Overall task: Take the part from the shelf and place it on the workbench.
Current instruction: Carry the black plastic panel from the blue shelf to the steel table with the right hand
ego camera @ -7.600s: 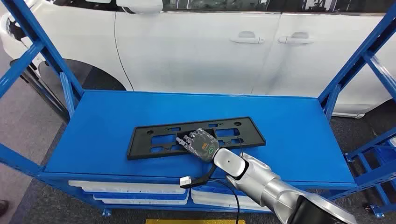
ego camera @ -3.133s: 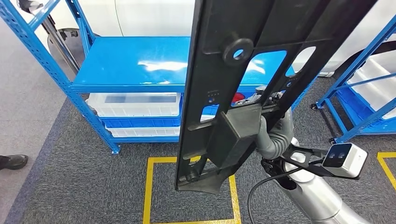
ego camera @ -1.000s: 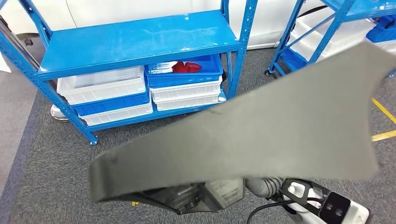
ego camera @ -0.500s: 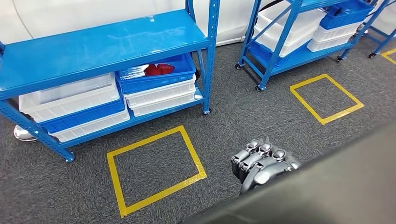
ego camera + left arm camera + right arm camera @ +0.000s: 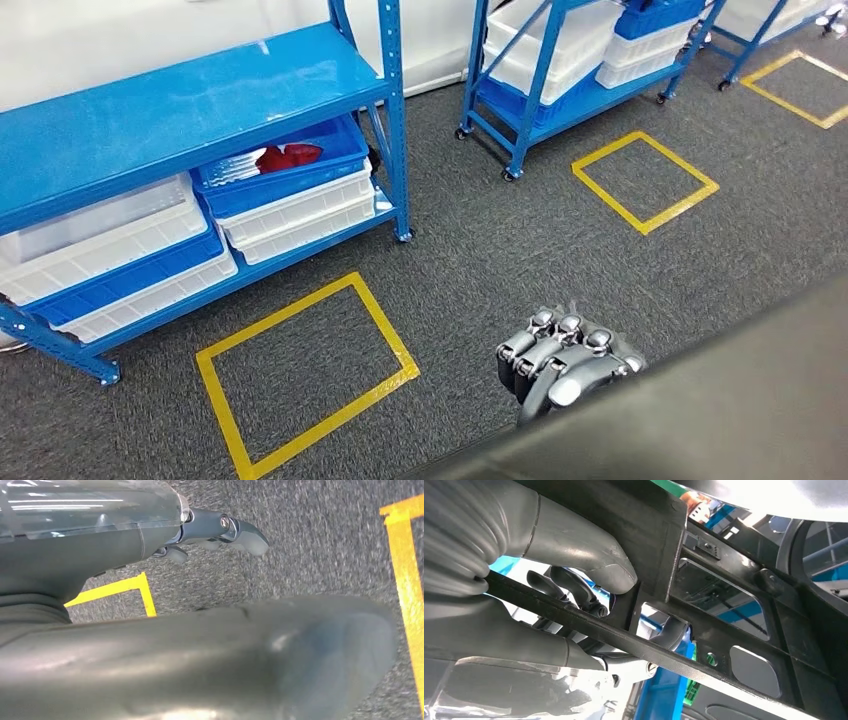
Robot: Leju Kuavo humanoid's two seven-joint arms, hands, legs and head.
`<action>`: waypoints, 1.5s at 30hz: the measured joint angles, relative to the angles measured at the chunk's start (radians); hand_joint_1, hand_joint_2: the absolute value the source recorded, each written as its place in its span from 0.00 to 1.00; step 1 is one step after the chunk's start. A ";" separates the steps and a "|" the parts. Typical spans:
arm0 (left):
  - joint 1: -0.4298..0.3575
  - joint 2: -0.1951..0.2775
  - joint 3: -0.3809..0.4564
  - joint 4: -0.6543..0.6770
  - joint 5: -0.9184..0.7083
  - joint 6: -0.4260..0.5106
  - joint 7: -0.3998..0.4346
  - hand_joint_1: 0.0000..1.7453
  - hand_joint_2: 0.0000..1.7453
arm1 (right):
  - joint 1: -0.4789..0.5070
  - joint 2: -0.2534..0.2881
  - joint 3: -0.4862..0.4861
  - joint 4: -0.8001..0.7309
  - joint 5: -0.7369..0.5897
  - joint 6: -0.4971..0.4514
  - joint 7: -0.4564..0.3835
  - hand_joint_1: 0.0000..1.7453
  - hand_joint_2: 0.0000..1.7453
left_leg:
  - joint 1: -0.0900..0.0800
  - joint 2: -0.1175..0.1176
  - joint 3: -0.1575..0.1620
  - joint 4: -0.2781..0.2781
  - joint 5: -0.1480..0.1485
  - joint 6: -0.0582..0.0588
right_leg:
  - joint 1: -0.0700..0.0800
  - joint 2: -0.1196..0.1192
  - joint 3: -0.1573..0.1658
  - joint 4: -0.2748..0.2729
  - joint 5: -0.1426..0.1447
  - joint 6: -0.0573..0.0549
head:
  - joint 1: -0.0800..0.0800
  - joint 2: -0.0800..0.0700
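The part (image 5: pixel 700 400) is a long black plastic panel with cut-outs; in the head view it is a dark blur close to the camera at the lower right. My right hand (image 5: pixel 565 355) grips it, with its fingers curled around a bar of the panel. In the right wrist view the thumb and fingers of my right hand (image 5: pixel 549 540) clamp a bar of the part (image 5: pixel 724 610). My left hand (image 5: pixel 125 555) hangs over the grey carpet, holding nothing, with floor showing between its fingers (image 5: pixel 220 530) and its thumb.
A blue shelf rack (image 5: pixel 200 100) stands at the left with white and blue bins (image 5: pixel 290 195) underneath, one holding a red item (image 5: pixel 285 157). A second blue rack (image 5: pixel 560 70) stands at the back. Yellow tape squares (image 5: pixel 300 375) (image 5: pixel 645 180) mark the carpet.
The camera has turned: racks and tape squares slid left in the picture. The part stays in my right hand at the lower right, as half a second ago.
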 joint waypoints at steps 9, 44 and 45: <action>-0.010 -0.026 -0.003 0.001 -0.024 -0.019 -0.014 0.00 0.00 | -0.147 -0.001 -0.109 0.285 -0.066 0.053 0.008 1.00 1.00 | 0.008 -0.114 -0.128 0.244 -0.080 -0.017 | -0.003 0.135 -0.010 -0.006 0.022 -0.033 | 0.000 0.000; -0.007 -0.009 -0.027 0.002 -0.057 0.013 -0.014 0.00 0.00 | -0.109 0.027 -0.286 0.278 -0.095 0.066 0.000 1.00 1.00 | 0.007 -0.200 -0.039 0.012 0.015 0.005 | -0.015 0.202 -0.029 0.005 0.023 -0.010 | 0.000 0.000; -0.008 -0.008 -0.027 0.002 -0.054 0.016 -0.016 0.00 0.00 | -0.105 0.027 -0.291 0.274 -0.097 0.071 0.000 1.00 1.00 | 0.005 -0.188 -0.036 0.008 0.016 0.006 | -0.017 0.214 -0.030 0.003 0.026 -0.003 | 0.000 0.000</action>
